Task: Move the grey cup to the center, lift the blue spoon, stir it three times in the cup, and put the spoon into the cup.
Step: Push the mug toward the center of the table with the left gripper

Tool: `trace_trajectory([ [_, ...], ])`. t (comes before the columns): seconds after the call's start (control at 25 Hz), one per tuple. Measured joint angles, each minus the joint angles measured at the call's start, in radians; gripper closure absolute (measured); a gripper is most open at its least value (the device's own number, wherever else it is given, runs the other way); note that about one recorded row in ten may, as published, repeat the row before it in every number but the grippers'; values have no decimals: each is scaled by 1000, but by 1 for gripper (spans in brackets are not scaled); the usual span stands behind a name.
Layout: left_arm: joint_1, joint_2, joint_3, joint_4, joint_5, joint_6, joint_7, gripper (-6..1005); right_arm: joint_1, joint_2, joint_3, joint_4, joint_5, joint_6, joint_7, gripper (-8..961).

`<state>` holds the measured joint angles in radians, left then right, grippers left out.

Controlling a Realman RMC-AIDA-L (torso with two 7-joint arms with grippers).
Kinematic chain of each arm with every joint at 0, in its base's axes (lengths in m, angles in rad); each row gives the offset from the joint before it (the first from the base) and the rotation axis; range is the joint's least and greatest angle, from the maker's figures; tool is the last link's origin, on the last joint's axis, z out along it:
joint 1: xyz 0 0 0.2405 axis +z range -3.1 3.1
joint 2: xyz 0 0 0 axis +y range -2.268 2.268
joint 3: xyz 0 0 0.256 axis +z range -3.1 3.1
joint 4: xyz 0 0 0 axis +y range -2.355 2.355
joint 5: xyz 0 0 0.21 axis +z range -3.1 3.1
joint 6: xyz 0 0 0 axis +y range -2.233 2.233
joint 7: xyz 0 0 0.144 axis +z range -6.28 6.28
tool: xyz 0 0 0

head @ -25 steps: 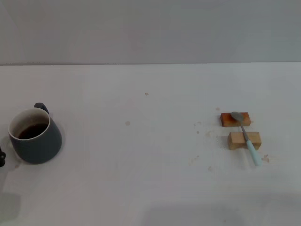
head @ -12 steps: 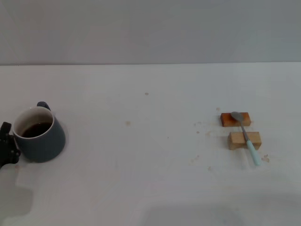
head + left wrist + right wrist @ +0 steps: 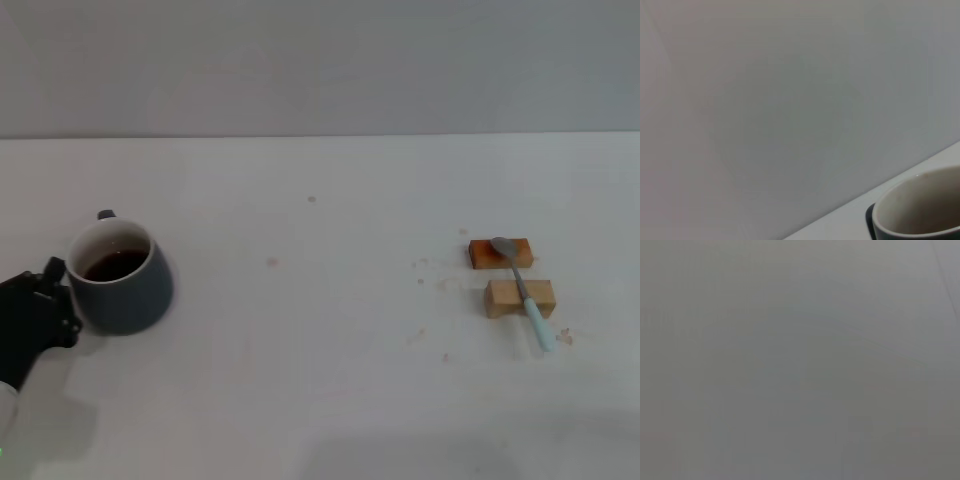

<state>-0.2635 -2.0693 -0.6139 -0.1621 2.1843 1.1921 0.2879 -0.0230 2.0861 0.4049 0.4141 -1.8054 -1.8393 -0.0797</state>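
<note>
A: How many things are on the bench [image 3: 320, 400]?
B: One cup [image 3: 122, 277], touching the left gripper [image 3: 40, 305]; one spoon [image 3: 522, 290] across two blocks [image 3: 510, 275], well apart from it.
A: Its jaws?
B: Can't tell.

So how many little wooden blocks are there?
2. The reddish block sits farther back under the spoon bowl; the pale block sits just nearer, under its neck. Both are on the table's right side.

The left claw [image 3: 50, 300] has the squat dark grey ceramic cup [image 3: 122, 276] touching its right side; past it, bare white worktop [image 3: 320, 320] reaches two small wooden blocks [image 3: 510, 275].
</note>
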Motion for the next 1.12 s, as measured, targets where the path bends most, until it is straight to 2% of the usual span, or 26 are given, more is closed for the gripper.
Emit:
trace_trajectory([
  [0.24, -1, 0, 49, -31, 1, 5, 0, 1001, 0, 0, 0, 0, 0, 0, 0, 220],
  [0.68, -22, 3, 20, -8, -8, -23, 1, 1001, 1, 0, 0, 0, 0, 3, 0, 220],
  [1.12, -55, -2, 45, -28, 0, -45, 2, 1001, 0, 0, 0, 0, 0, 1, 0, 221],
])
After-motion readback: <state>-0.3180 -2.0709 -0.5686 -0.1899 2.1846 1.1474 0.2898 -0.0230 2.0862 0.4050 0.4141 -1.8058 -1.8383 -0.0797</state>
